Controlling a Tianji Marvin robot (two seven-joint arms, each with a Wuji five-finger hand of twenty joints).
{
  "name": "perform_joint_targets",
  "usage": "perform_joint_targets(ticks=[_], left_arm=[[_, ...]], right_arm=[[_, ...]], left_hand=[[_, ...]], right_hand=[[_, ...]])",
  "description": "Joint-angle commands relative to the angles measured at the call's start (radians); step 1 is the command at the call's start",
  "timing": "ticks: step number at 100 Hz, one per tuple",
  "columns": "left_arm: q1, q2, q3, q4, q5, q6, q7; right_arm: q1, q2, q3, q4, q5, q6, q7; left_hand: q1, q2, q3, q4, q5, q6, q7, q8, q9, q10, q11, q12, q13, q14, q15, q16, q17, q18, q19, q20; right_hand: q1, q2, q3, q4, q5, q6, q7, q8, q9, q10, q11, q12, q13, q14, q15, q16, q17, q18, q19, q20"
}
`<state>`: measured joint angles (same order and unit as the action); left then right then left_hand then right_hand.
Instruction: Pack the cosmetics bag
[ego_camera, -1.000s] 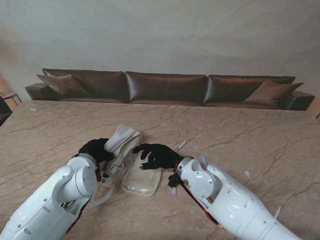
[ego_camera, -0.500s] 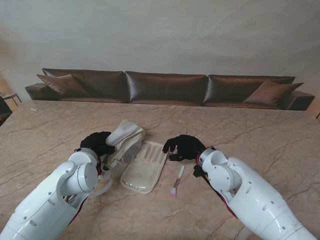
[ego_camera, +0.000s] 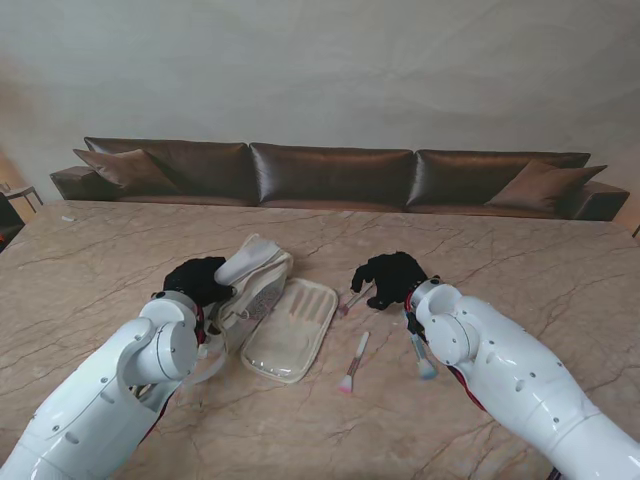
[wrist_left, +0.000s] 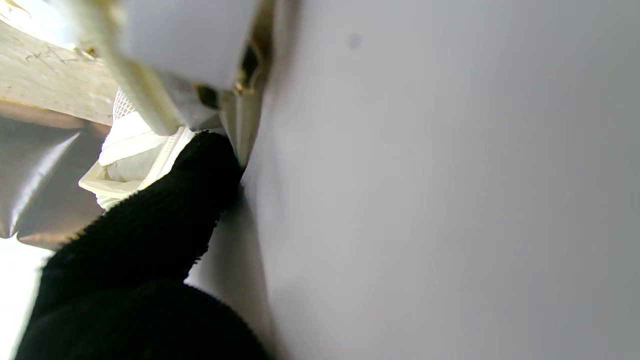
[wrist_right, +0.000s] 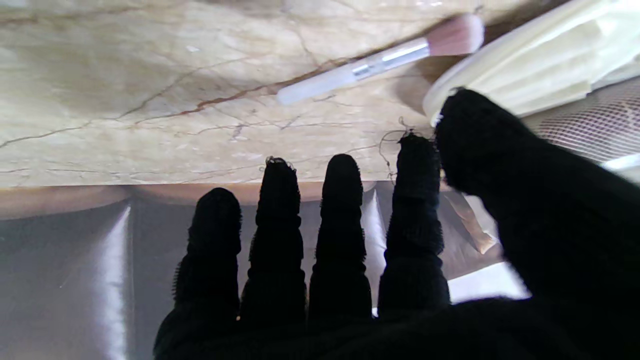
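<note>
Here, a cream cosmetics bag (ego_camera: 262, 300) lies unzipped on a veined marble table (ego_camera: 520, 270), in front of the robot and slightly to its left. The half nearer the left arm is propped up, its padded outer shell (ego_camera: 250, 262) tilted off the table and a white mesh pocket (ego_camera: 262, 298) showing on its inner face. The other half, a flat translucent panel (ego_camera: 292, 330) with rounded corners and brush slots, rests on the marble and reaches toward the robot.

The black-gloved left hand (ego_camera: 197, 280) sits against the raised shell's outer side; the left wrist view shows one gloved finger (wrist_left: 200, 175) pressed against the cream fabric (wrist_left: 125, 165), though whether the hand is truly clamped on the bag cannot be told.

The right hand (ego_camera: 388, 278) hovers to the right of the flat panel, holding nothing, its fingers (wrist_right: 280, 225) spread and extended in the right wrist view. A pink-bristled brush (ego_camera: 352, 297) with a pale handle lies on the marble just beside that hand, between it and the panel. A second pink-tipped brush (ego_camera: 353, 362) lies nearer to me, beside the panel's right edge. A blue-tipped brush (ego_camera: 420, 355) shows close against the right forearm. A long brown leather sofa (ego_camera: 330, 175) runs along the wall beyond the table
</note>
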<state>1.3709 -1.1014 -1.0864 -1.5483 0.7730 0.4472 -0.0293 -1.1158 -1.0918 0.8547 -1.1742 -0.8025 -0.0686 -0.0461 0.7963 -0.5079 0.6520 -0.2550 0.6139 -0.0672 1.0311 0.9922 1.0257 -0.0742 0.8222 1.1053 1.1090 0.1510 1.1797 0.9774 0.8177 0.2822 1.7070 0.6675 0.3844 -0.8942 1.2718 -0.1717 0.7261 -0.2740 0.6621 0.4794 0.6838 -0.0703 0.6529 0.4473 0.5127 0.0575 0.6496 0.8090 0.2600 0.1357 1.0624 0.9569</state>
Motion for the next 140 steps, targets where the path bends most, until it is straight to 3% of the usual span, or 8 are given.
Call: perform_joint_targets(ticks=[1,38,65,91,110,117,122,140], left_arm=[[-0.006,-0.008,-0.001,-0.007,-0.006,-0.001,0.005],[-0.018,-0.008,0.003,0.007,-0.01,-0.025,0.005],[-0.023,-0.007,0.004,0.01,-0.012,-0.041,0.0],[-0.025,-0.006,0.009,0.015,-0.015,-0.041,-0.005],[-0.022,-0.005,0.008,0.013,-0.016,-0.043,-0.008],[-0.021,-0.006,0.007,0.013,-0.018,-0.043,-0.005],[-0.02,-0.006,0.006,0.013,-0.019,-0.043,-0.004],[-0.015,-0.007,0.005,0.012,-0.025,-0.043,-0.002]], right_arm=[[0.013,-0.005,-0.008,0.017,0.009,0.006,0.006],[0.15,-0.059,-0.193,0.261,0.068,-0.02,-0.153],[0.214,-0.107,-0.281,0.385,0.138,-0.067,-0.21],[0.264,-0.14,-0.361,0.465,0.165,-0.082,-0.227],[0.291,-0.166,-0.419,0.531,0.16,-0.074,-0.287],[0.295,-0.175,-0.429,0.548,0.166,-0.079,-0.296],[0.3,-0.18,-0.442,0.563,0.165,-0.081,-0.308],[0.311,-0.207,-0.477,0.628,0.185,-0.095,-0.337]], left_hand=[[0.114,0.123,0.068,-0.002,0.057,-0.186,0.082,0.056,0.048,-0.122,0.083,0.028,0.055,-0.037,0.046,0.016,0.017,-0.013,0.096,0.019],[0.116,0.126,0.061,-0.004,0.052,-0.19,0.084,0.055,0.045,-0.126,0.084,0.027,0.052,-0.038,0.042,0.017,0.012,-0.015,0.095,0.018],[0.116,0.128,0.059,-0.003,0.052,-0.19,0.085,0.055,0.045,-0.126,0.084,0.027,0.055,-0.04,0.042,0.018,0.013,-0.017,0.095,0.018],[0.118,0.129,0.056,-0.003,0.048,-0.19,0.085,0.054,0.042,-0.126,0.084,0.027,0.052,-0.038,0.041,0.02,0.012,-0.017,0.095,0.018],[0.119,0.131,0.051,-0.003,0.045,-0.191,0.084,0.052,0.04,-0.128,0.084,0.027,0.051,-0.039,0.04,0.021,0.007,-0.018,0.093,0.019],[0.12,0.131,0.05,-0.003,0.045,-0.192,0.085,0.052,0.041,-0.128,0.084,0.026,0.051,-0.039,0.039,0.021,0.006,-0.018,0.093,0.019],[0.12,0.13,0.049,-0.003,0.044,-0.191,0.085,0.051,0.041,-0.128,0.084,0.026,0.05,-0.039,0.039,0.021,0.006,-0.018,0.093,0.02],[0.12,0.129,0.049,-0.003,0.044,-0.191,0.085,0.047,0.04,-0.128,0.084,0.026,0.049,-0.039,0.038,0.022,0.006,-0.018,0.093,0.02]], right_hand=[[0.069,-0.021,0.054,-0.003,-0.015,-0.024,0.004,-0.007,-0.051,-0.004,-0.004,0.012,-0.047,-0.032,0.013,0.003,-0.037,-0.014,-0.024,-0.007],[0.031,-0.051,0.043,-0.014,-0.071,-0.05,0.003,-0.024,-0.093,-0.008,0.019,0.016,-0.102,-0.04,0.055,-0.011,-0.073,-0.017,-0.038,-0.018],[0.02,-0.059,0.033,-0.019,-0.098,-0.096,0.008,-0.043,-0.096,-0.012,0.027,0.011,-0.114,-0.046,0.068,-0.016,-0.082,-0.014,-0.04,-0.025],[0.002,-0.069,0.024,-0.023,-0.035,-0.104,0.041,-0.05,-0.07,-0.012,0.035,0.011,-0.099,-0.042,0.08,-0.016,-0.074,-0.009,-0.03,-0.024],[-0.008,-0.073,0.021,-0.025,0.05,-0.127,0.078,-0.04,-0.011,-0.024,0.047,0.015,-0.043,-0.044,0.097,-0.012,-0.03,0.001,-0.002,-0.019],[0.032,-0.111,0.007,-0.169,0.095,-0.17,0.172,-0.137,0.001,-0.028,0.046,0.022,-0.037,-0.045,0.095,-0.009,-0.026,0.0,0.011,-0.025],[0.04,-0.131,-0.004,-0.214,0.12,-0.203,0.227,-0.164,0.017,-0.033,0.049,0.024,-0.022,-0.047,0.098,-0.009,-0.015,0.001,0.021,-0.022],[0.057,-0.156,-0.017,-0.239,0.156,-0.241,0.311,-0.202,0.053,-0.04,0.058,0.027,0.01,-0.049,0.108,-0.005,0.01,0.003,0.043,-0.018]])
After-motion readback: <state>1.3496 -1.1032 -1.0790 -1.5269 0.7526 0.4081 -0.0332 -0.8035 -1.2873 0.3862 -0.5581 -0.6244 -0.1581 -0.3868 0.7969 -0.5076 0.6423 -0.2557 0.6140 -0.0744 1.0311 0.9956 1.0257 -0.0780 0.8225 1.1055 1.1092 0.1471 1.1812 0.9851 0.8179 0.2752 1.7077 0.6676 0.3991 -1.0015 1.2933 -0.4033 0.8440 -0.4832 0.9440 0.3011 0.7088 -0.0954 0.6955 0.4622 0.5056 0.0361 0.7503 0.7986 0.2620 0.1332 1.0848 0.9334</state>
